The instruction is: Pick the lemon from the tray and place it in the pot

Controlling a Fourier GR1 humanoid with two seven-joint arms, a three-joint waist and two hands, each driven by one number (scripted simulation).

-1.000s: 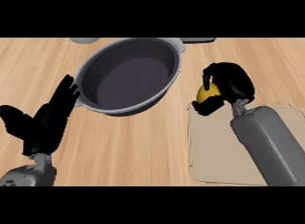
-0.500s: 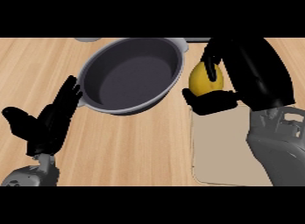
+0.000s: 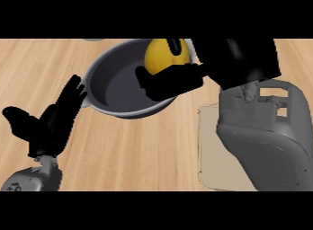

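Note:
The yellow lemon point(image 3: 160, 56) is held in my right hand point(image 3: 206, 67), whose fingers and thumb curl round it; it hangs over the right half of the grey pot point(image 3: 116, 85), close to the camera. My right forearm covers most of the beige tray point(image 3: 209, 148) at the right. At the lower left, my left hand point(image 3: 50, 123) rests open with fingers pointing up, its fingertips close to the pot's left rim.
The pot stands at the back centre of the wooden counter point(image 3: 139, 152). A grey object point(image 3: 92, 40) peeks in at the top edge behind the pot. Bare counter lies in front of the pot, between the two arms.
My right hand has risen with the lemon and moved left, from beside the pot's right rim to over the pot. The left hand has barely moved.

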